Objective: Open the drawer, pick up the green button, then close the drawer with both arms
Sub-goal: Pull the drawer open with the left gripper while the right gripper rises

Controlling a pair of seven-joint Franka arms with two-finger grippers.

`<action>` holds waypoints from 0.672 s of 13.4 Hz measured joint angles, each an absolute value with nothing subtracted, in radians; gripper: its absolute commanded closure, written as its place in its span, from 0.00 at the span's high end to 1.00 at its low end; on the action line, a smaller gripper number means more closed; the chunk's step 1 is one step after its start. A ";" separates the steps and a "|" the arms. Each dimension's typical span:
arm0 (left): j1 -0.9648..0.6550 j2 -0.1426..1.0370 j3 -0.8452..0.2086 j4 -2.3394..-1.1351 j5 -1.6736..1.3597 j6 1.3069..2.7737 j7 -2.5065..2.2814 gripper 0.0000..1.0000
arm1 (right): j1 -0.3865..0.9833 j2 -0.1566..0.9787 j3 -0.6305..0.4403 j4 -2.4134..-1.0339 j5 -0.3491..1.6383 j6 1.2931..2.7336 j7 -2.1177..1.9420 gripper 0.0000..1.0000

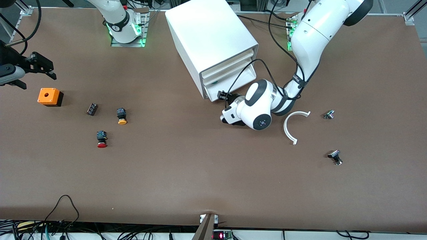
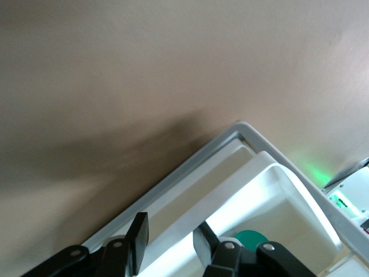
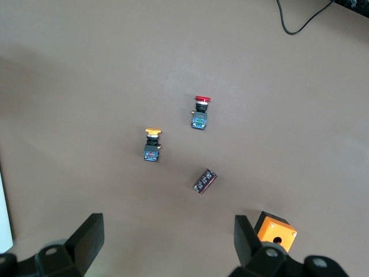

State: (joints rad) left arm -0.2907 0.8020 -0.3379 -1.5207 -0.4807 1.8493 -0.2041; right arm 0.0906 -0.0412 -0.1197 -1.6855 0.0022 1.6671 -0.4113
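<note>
The white cabinet point(image 1: 210, 40) stands at the back middle of the table, and its bottom drawer point(image 1: 240, 80) is pulled out a little. My left gripper point(image 1: 223, 96) is low in front of it. In the left wrist view the left gripper point(image 2: 170, 234) is shut on the front wall of the drawer point(image 2: 271, 168), one finger inside and one outside. The green cap of the button point(image 2: 249, 239) shows inside the tray, partly hidden by a finger. My right gripper point(image 1: 38, 81) waits open over the right arm's end of the table; the right gripper point(image 3: 168, 242) holds nothing.
An orange box point(image 1: 50, 96), a small black part point(image 1: 92, 109), an orange-capped button point(image 1: 121, 116) and a red-capped button point(image 1: 101, 139) lie toward the right arm's end. A white curved piece point(image 1: 293, 126) and two small metal parts point(image 1: 329, 114) point(image 1: 335, 157) lie toward the left arm's end.
</note>
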 measured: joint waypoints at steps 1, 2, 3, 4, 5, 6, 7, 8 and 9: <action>-0.285 0.804 -0.332 -1.515 -0.481 1.846 -0.201 0.35 | 0.091 -0.039 -0.120 -1.685 0.002 1.669 -0.412 1.00; -0.277 0.806 -0.329 -1.511 -0.481 1.845 -0.199 0.35 | 0.091 -0.036 -0.120 -1.685 0.002 1.669 -0.412 1.00; -0.267 0.807 -0.327 -1.508 -0.481 1.845 -0.197 0.35 | 0.090 -0.032 -0.120 -1.685 0.002 1.670 -0.412 1.00; -0.256 0.808 -0.323 -1.505 -0.481 1.845 -0.194 0.35 | 0.090 -0.028 -0.120 -1.685 0.002 1.670 -0.412 1.00; -0.249 0.809 -0.317 -1.503 -0.481 1.845 -0.192 0.35 | 0.090 -0.023 -0.120 -1.685 0.002 1.672 -0.412 1.00; -0.246 0.810 -0.314 -1.500 -0.481 1.845 -0.191 0.35 | 0.090 -0.015 -0.120 -1.685 0.002 1.675 -0.412 1.00; -0.246 0.812 -0.312 -1.499 -0.481 1.845 -0.191 0.35 | 0.090 -0.008 -0.120 -1.685 0.002 1.677 -0.412 1.00; -0.247 0.812 -0.309 -1.496 -0.481 1.845 -0.191 0.36 | 0.090 -0.003 -0.120 -1.685 0.002 1.678 -0.412 1.00; -0.246 0.812 -0.303 -1.491 -0.481 1.845 -0.191 0.36 | 0.090 0.004 -0.120 -1.685 0.002 1.678 -0.412 1.00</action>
